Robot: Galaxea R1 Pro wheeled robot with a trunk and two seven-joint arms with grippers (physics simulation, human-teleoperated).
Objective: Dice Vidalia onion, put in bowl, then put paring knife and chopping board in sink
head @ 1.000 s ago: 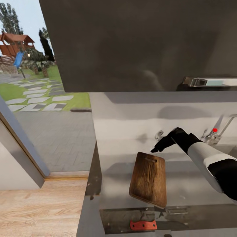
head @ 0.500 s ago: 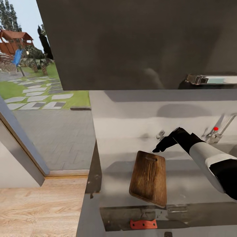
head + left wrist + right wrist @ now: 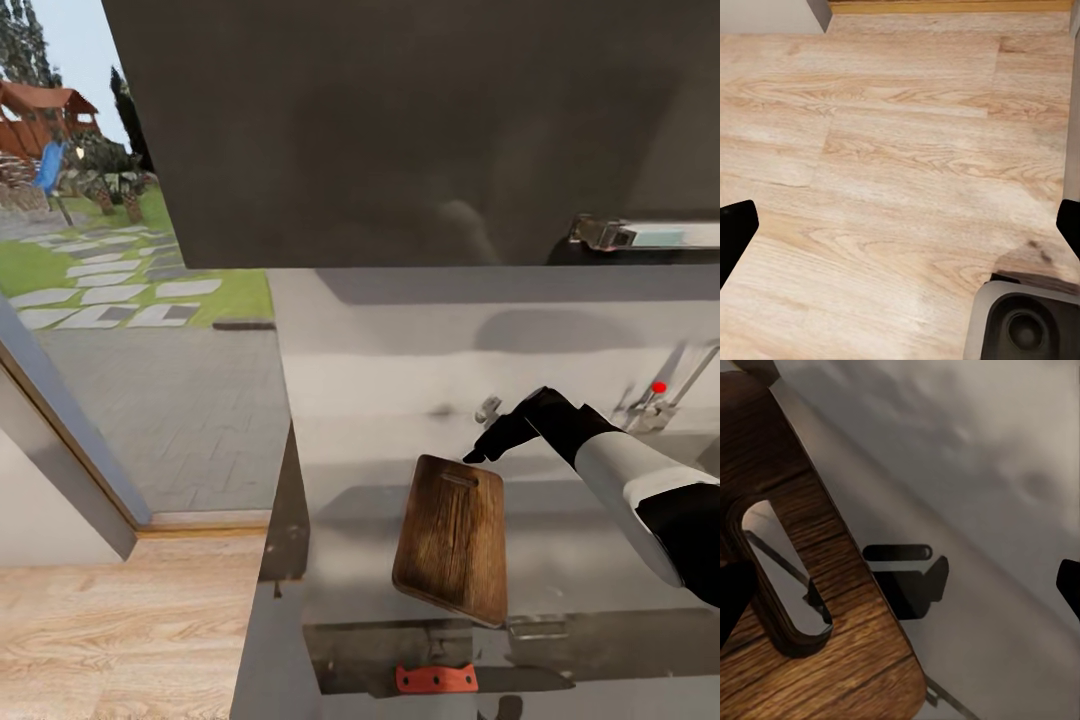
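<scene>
No readable text, label, brand, number or sign anywhere. Nothing printed on the chopping board (image 3: 452, 540), on the red-orange handle of the paring knife (image 3: 435, 679), on the desk (image 3: 380, 470) or on the dark cabinet (image 3: 400, 130) above it. Nothing legible on the wooden floor (image 3: 900, 150) either.

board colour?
Brown wood grain, darker at the rim; the board shows best in the head view.
</scene>
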